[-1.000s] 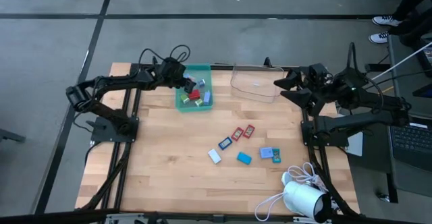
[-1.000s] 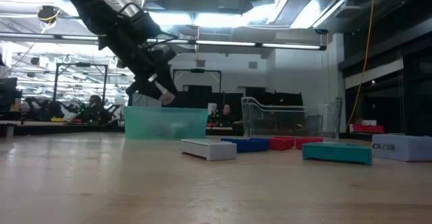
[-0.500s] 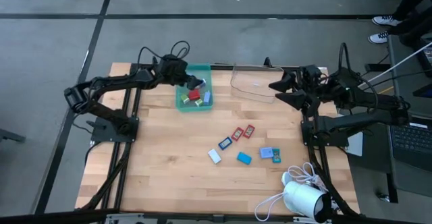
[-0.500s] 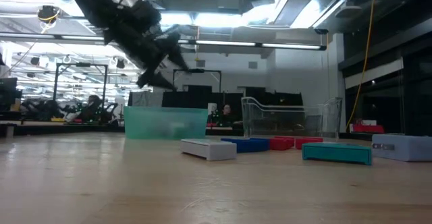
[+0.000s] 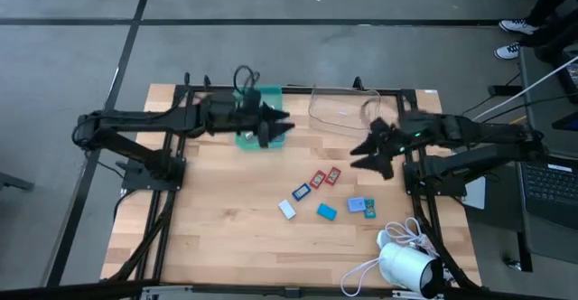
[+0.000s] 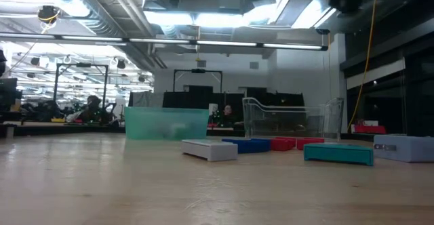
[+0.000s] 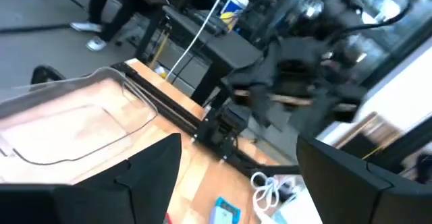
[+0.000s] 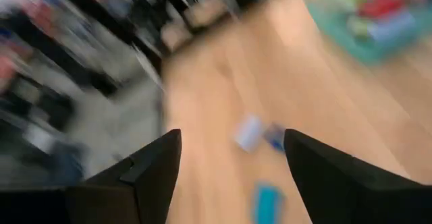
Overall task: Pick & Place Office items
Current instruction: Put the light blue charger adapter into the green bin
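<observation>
Several small office items lie flat on the wooden table in the high view: a white one (image 5: pixel 287 210), a blue one (image 5: pixel 302 192), two red ones (image 5: pixel 318 179), a teal one (image 5: pixel 326 211) and a grey one (image 5: pixel 358 204). More sit in the teal tray (image 5: pixel 249 140), mostly hidden by my left arm. My left gripper (image 5: pixel 278 128) hangs open and empty above the tray's right side. My right gripper (image 5: pixel 356 156) is open and empty in the air, just beyond the loose items. In the blurred right wrist view the open fingers frame the white item (image 8: pixel 248 131).
A clear plastic bin (image 5: pixel 339 110) stands at the far edge, right of the tray, and shows in the left wrist view (image 7: pixel 67 123). A white cable and a white lamp-like device (image 5: pixel 402 264) sit at the near right corner. Bare wood fills the table's near left part.
My left gripper has risen out of the teal tray, out of the low view, and swung toward the table's right. My right gripper has come from the far right edge toward the table's middle and the loose items. The items on the table have stayed put.
</observation>
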### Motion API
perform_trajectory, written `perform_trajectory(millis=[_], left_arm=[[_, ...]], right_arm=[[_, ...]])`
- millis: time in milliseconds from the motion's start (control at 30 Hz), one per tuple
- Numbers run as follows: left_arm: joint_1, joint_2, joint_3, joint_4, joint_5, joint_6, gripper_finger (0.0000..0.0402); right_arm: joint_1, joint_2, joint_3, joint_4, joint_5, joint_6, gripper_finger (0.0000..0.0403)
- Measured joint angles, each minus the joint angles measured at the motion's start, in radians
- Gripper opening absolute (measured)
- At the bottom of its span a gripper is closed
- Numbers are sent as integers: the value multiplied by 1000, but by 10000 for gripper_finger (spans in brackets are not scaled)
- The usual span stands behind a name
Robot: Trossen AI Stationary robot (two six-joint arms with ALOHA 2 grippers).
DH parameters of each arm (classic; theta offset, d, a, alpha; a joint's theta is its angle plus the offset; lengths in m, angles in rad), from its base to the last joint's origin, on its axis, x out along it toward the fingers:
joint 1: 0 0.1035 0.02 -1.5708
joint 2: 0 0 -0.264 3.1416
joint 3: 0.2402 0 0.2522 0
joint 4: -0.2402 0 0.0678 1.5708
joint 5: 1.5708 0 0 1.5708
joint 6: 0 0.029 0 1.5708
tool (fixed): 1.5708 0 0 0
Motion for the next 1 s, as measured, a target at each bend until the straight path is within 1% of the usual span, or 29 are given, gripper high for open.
perform_trajectory(millis=[100, 200, 333, 433, 500, 600, 667, 800, 1000], left_arm=[[-123, 19, 68, -51, -167, 23, 282], [-213, 35, 103, -49, -323, 13, 283], [-300, 53, 110, -44, -469, -53, 283], [-361, 78, 110, -23, -565, -90, 283], [-393, 98, 110, -2, -617, -100, 283], [-423, 128, 110, 13, -663, -119, 283], [-433, 145, 110, 16, -673, -140, 283], [-434, 169, 110, 19, -657, -162, 283], [-426, 174, 110, 20, -619, -163, 283]], right_arm=[[39, 46, 0, -171, 29, -122, 267], [69, 100, 0, -276, 42, -249, 267], [94, 179, -9, -288, 43, -402, 267], [116, 237, -57, -292, 39, -511, 267], [131, 267, -107, -289, 14, -557, 267], [159, 309, -192, -260, -3, -579, 267], [178, 335, -235, -221, -10, -568, 267], [201, 388, -211, -154, -17, -546, 267], [218, 433, -200, -100, -37, -456, 267]])
